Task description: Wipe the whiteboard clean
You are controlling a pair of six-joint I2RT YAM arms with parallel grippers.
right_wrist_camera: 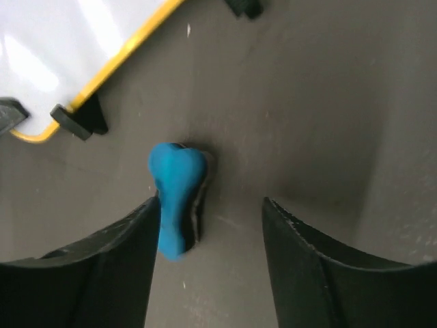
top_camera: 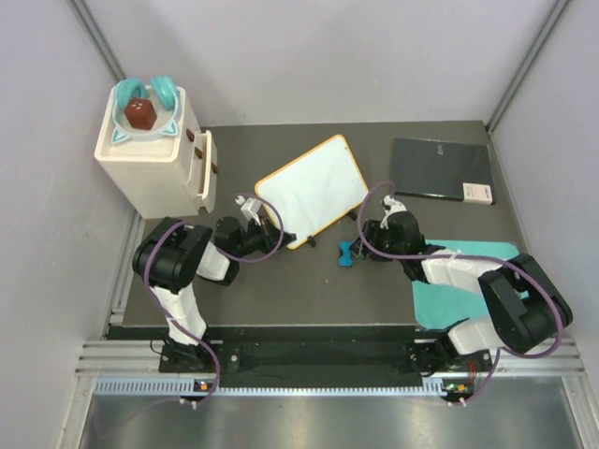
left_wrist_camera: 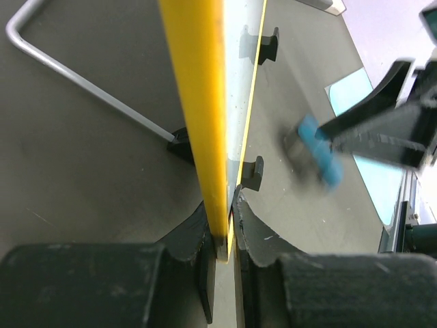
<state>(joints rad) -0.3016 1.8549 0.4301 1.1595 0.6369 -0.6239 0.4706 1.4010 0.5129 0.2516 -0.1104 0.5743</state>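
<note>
My left arm (top_camera: 173,257) and right arm (top_camera: 515,304) look alike: chunky black joint housings, white shells on the links between, and a purple cable (top_camera: 487,259) looping loosely along each. The left hand (left_wrist_camera: 229,225) has two matte black fingers, scuffed and dusty. The right hand (right_wrist_camera: 212,219) has broad black fingers with pale, speckled wear along the edges.

Your dark grey tabletop (top_camera: 309,281) carries five things. The whiteboard (top_camera: 314,187) sits near the middle, its black feet toward you. A small blue eraser (top_camera: 346,253) lies just beside that near edge. A teal mat (top_camera: 432,304) lies at the near right, a dark flat slab (top_camera: 440,166) at the far right, and a cream drawer cabinet (top_camera: 150,159) at the far left.
</note>
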